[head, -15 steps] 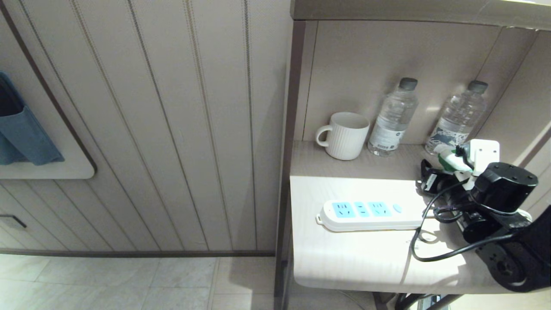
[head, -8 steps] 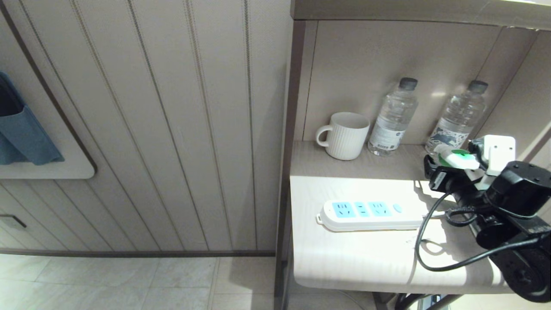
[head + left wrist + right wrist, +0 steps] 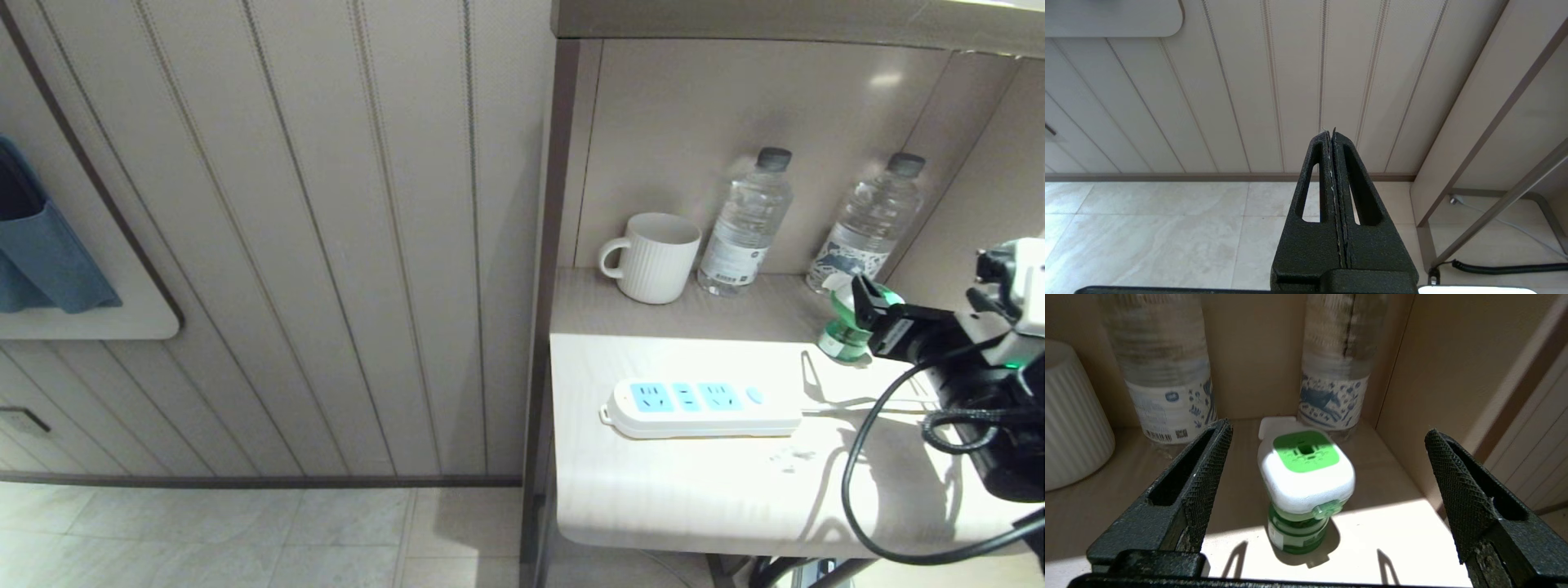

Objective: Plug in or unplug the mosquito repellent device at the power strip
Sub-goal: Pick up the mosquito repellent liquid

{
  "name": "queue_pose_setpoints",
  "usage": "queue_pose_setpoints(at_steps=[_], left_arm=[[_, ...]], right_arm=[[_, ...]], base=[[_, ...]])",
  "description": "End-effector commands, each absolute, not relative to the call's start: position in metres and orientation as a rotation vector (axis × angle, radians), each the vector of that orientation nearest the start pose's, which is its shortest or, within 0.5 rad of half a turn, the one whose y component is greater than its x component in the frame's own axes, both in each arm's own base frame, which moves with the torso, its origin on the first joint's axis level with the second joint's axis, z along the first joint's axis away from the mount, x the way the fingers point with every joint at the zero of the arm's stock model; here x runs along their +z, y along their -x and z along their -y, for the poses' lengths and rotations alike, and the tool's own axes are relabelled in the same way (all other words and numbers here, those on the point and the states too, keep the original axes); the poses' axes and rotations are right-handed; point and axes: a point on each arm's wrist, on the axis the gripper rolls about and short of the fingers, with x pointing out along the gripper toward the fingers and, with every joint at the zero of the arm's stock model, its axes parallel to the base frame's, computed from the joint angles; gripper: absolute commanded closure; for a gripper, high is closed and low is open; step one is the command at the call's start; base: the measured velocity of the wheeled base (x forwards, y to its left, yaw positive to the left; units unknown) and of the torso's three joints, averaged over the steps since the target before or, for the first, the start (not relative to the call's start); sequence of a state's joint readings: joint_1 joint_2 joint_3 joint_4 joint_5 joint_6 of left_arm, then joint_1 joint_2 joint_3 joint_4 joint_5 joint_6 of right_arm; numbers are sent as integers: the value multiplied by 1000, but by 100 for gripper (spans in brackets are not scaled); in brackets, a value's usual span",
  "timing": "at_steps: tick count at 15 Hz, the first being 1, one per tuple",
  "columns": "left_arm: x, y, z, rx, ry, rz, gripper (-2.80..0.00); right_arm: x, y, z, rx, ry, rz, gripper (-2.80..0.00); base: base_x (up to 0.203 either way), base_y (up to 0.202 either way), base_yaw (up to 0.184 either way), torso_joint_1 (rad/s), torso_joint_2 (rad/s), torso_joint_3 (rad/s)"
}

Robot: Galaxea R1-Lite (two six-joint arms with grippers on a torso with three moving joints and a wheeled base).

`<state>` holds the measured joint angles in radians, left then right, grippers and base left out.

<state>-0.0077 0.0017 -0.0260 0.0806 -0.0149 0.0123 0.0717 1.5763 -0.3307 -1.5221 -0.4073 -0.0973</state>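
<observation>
The mosquito repellent device [image 3: 1305, 486] stands upright near the shelf's [image 3: 678, 482] right rear corner, unplugged, well apart from the power strip [image 3: 702, 407]. The right gripper [image 3: 1327, 490] is released, jaws spread wide either side without contact. Judged light, rigid, top-heavy and smooth; grasp the white head across its flat sides. The left gripper [image 3: 1333, 134] is clenched empty, off the shelf

Likely a hotel room: a built-in nook surface [image 3: 669, 490] carries a white mug [image 3: 655, 257] and two water bottles [image 3: 744, 224], beside panelled wall [image 3: 326, 245] and tiled floor [image 3: 245, 535].
</observation>
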Motion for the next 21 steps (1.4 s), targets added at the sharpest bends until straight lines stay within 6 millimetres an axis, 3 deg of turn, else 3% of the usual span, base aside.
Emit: queue_pose_setpoints(at_steps=[1, 4, 7, 8, 13, 17, 21], left_arm=[[74, 25, 0, -23, -12, -56, 0], [74, 25, 0, -23, -12, -58, 0], [74, 25, 0, -23, -12, -57, 0], [75, 25, 0, -23, -12, -56, 0], [74, 25, 0, -22, -12, -57, 0], [74, 25, 0, -23, -12, -57, 0], [74, 25, 0, -23, -12, -58, 0]], right_arm=[[218, -189, -5, -358, 17, 425, -280], [243, -144, -2, -355, 36, 557, -280], [254, -103, 1, -350, 65, 558, -280], [254, -91, 2, -343, 80, 520, 0], [240, -40, 5, -270, 135, 184, 0], [217, -3, 1, -184, 34, 18, 0], [154, 5, -2, -104, 9, -86, 0]], base=[[0, 0, 0, 0, 0, 0], [0, 0, 0, 0, 0, 0], [0, 0, 0, 0, 0, 0], [0, 0, 0, 0, 0, 0], [0, 0, 0, 0, 0, 0], [0, 0, 0, 0, 0, 0], [0, 0, 0, 0, 0, 0]])
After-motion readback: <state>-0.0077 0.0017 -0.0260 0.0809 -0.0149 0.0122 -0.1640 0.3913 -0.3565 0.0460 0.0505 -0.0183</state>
